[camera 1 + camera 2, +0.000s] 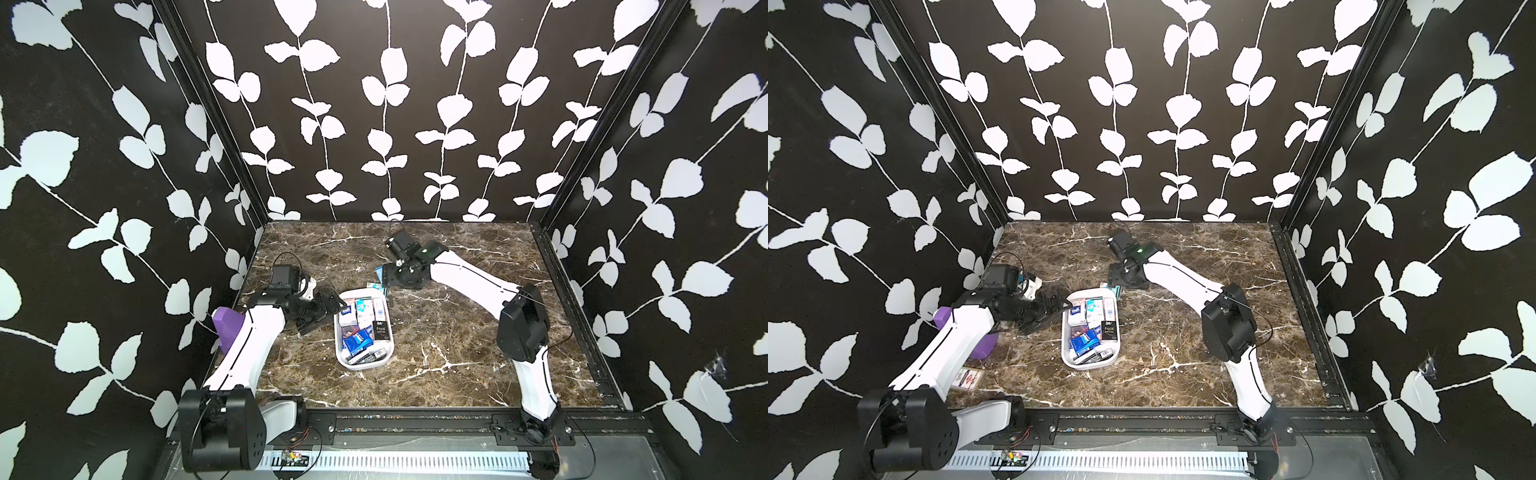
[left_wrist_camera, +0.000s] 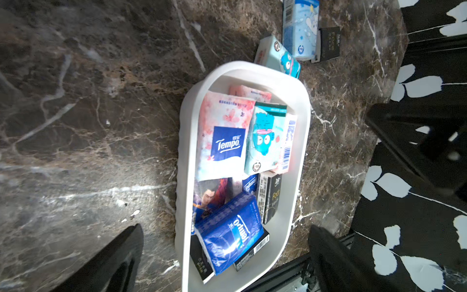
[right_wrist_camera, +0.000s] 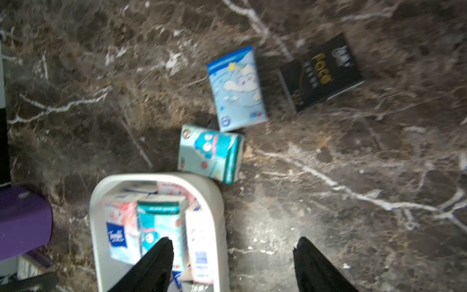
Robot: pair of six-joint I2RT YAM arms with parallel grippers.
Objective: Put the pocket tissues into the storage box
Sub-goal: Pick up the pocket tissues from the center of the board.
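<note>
Left tool [image 2: 225, 227] spread wide beside the box [image 2: 187, 141]; right tool [image 3: 233, 240] spread, empty, above three loose packs [image 3: 209, 153] on the bench [image 3: 353, 156].

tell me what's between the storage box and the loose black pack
Teal cartoon pack beside the storage box, then a light-blue pack; right wrist view.

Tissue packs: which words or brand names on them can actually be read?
"Tempo": pink-flowered pack in the storage box.
"Tempo": blue pack, same box.
"Face": black pack in the box, and the loose black pack.
All other print: too small or blurred.
</note>
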